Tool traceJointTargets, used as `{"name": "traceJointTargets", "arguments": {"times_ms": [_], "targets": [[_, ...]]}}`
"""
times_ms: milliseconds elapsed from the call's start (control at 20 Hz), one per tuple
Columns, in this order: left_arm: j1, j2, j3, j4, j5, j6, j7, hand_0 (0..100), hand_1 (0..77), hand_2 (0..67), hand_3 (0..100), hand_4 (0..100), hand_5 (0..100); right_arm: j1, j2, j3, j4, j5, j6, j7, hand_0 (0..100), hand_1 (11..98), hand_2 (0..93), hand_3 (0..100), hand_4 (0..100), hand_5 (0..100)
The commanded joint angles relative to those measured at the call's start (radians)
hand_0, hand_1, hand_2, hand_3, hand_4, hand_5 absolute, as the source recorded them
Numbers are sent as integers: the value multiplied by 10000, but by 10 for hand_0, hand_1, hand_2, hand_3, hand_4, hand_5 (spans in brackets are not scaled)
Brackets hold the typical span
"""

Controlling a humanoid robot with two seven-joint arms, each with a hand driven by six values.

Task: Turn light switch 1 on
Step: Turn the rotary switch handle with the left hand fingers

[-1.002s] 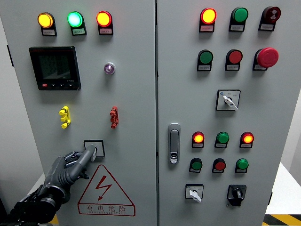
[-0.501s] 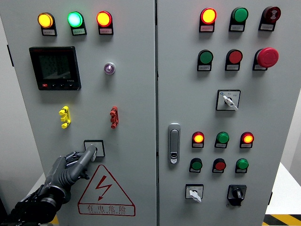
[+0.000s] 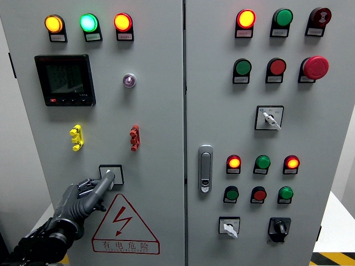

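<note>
Head view of a grey control cabinet [image 3: 155, 111], described left to right. My left robot hand [image 3: 83, 197] rises from the lower left corner with one finger extended and the remaining fingers curled in, holding nothing. The extended fingertip [image 3: 109, 177] touches the light switch [image 3: 111, 174], a small square-plated rotary switch low on the left door, directly above the red-bordered warning triangle [image 3: 123, 224]. Higher on this door sit a black digital meter [image 3: 64, 80], a yellow clip [image 3: 76, 138] and a red clip [image 3: 134, 138]. Along the top edge, three indicator lamps glow: yellow [image 3: 53, 24], green [image 3: 87, 22] and orange-red [image 3: 122, 22]. A small clear lamp [image 3: 128, 80] lies below them. Right of the door seam is a silver latch handle [image 3: 205, 168]. The right door carries rows of red and green lamps and push buttons, a red mushroom stop button [image 3: 316, 67], and two white-handled selector switches [image 3: 269, 117] [image 3: 228, 226]. My right robot hand does not appear.
</note>
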Motion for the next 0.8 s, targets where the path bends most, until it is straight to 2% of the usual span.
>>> {"name": "traceJointTargets", "arguments": {"times_ms": [0, 150, 451, 752], "targets": [[0, 0, 15, -1, 0, 0, 0, 140, 572, 570, 938, 1000, 699, 0, 0, 0, 0, 0, 0, 13, 0, 225, 0, 110, 230, 146], [0, 0, 15, -1, 15, 0, 0, 158, 571, 570, 938, 1000, 699, 0, 0, 0, 0, 0, 0, -3, 0, 225, 0, 110, 230, 146], [0, 0, 15, -1, 15, 0, 0, 299, 555, 570, 939, 1000, 702, 0, 0, 0, 0, 0, 0, -3, 0, 225, 0, 110, 230, 146], [0, 0, 15, -1, 15, 0, 0, 359, 548, 572, 939, 1000, 703, 0, 0, 0, 0, 0, 0, 13, 0, 226, 0, 111, 230, 146]]}}
